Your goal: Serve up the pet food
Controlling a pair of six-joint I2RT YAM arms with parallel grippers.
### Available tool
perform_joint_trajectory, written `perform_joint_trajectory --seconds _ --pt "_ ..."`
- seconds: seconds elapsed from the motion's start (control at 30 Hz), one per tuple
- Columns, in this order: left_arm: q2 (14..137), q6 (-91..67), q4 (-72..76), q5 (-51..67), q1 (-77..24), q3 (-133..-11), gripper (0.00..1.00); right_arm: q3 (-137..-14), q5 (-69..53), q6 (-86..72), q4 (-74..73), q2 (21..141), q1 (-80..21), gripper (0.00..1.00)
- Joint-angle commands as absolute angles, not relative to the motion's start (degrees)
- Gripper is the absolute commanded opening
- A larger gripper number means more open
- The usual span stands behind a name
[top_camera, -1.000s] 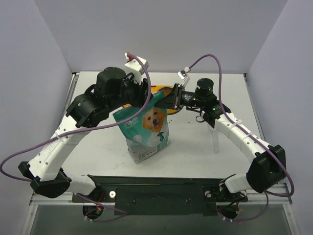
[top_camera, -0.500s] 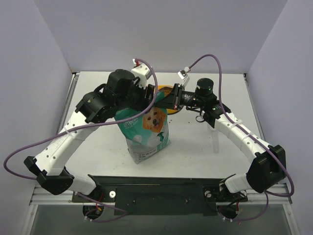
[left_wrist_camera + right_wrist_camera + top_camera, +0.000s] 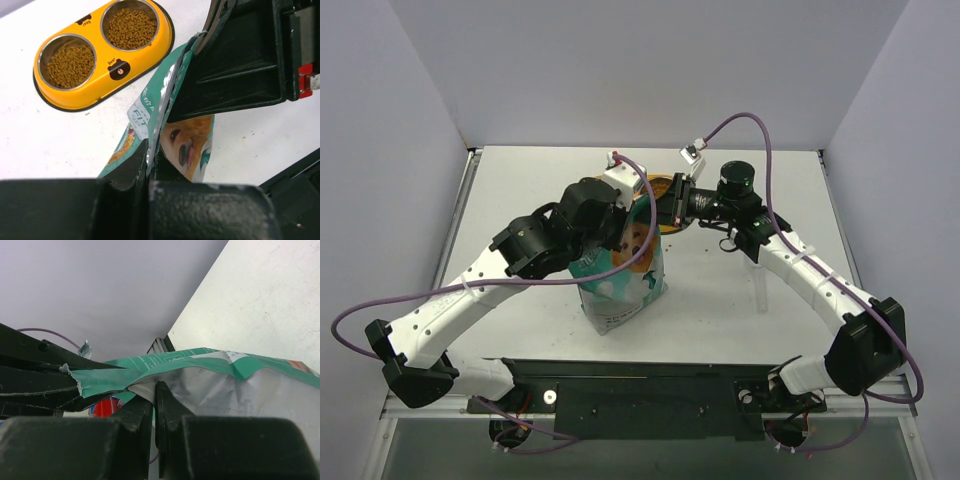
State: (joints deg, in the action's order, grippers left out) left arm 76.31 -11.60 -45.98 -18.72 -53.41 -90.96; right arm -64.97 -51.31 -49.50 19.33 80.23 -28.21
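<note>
The left gripper (image 3: pixel 151 157) and right gripper (image 3: pixel 154 395) are both clamping the top edge of the teal-and-white dog-printed bag (image 3: pixel 620 280). The small brown kibble pellets (image 3: pixel 131 27) are sitting in both bowls of the yellow plastic feeder (image 3: pixel 102 82) behind it.

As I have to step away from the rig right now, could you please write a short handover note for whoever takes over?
Left gripper: shut on the top edge of the dog food bag.
Right gripper: shut on the same edge, close beside the left one.
Bag: upright between the arms, just in front of the yellow double-bowl feeder.
Done: kibble lies in both halves of the feeder.
Left: probably to regrip along the bag's top edge, then release it and draw both arms back.
</note>
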Motion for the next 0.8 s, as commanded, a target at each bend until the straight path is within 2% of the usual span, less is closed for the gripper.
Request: perform_joint_trajectory --seconds 0.0,0.1,0.17,0.27,0.43,0.5,0.53,0.57,0.6,0.63,0.67,0.77 --pt "73.21 -10.46 -42.89 -19.17 -53.88 -91.93 0.0 -68.29 -47.73 -51.07 26.81 73.05 -28.04 0.0" --pt "74.0 -10.28 -41.93 -13.91 -53.79 -94.12 0.0 -67.33 -45.53 -45.37 17.61 68.4 -28.21 0.0" --pt "74.53 -10.46 -40.44 -7.14 -53.53 -95.53 0.0 -66.8 -45.35 -43.78 13.65 66.02 -28.04 0.0" --pt "74.27 -10.2 -35.78 9.69 -53.26 -96.15 0.0 -65.66 -44.22 -40.7 7.76 62.06 -28.47 0.0" --pt "73.82 -9.84 -29.62 21.69 -49.14 -92.38 0.0 -64.07 -48.68 -32.38 1.42 57.92 -28.21 0.0" --pt "74.26 -9.06 -29.79 24.07 -47.11 -91.76 0.0 -65.12 -50.26 -26.82 -4.12 58.01 -26.81 0.18" --pt "74.44 -7.92 -30.06 24.95 -46.5 -92.19 0.0 -65.74 -50.36 -24.2 -6.13 58.44 -25.94 0.31" --pt "74.97 -6.95 -30.84 26.0 -46.41 -92.55 0.0 -66.53 -50.45 -21.73 -7.81 58.71 -25.67 0.35" --pt "75.14 -6.6 -31.11 26.8 -46.15 -93.33 0.0 -69.23 -50.71 -17.36 -12.0 59.93 -25.75 0.45" --pt "75.49 -6.16 -31.37 28.29 -45.79 -93.69 0.0 -70.39 -51.41 -15.23 -13.26 60.55 -25.58 0.48" --pt "75.76 -5.89 -31.55 28.91 -45.27 -94.13 0.0 -72.05 -51.76 -13.73 -13.79 61.69 -25.05 0.57" --pt "76.64 -5.36 -31.91 29.79 -44.47 -94.66 0.0 -75.48 -54.4 -13.62 -11.78 65.2 -24.43 0.59"
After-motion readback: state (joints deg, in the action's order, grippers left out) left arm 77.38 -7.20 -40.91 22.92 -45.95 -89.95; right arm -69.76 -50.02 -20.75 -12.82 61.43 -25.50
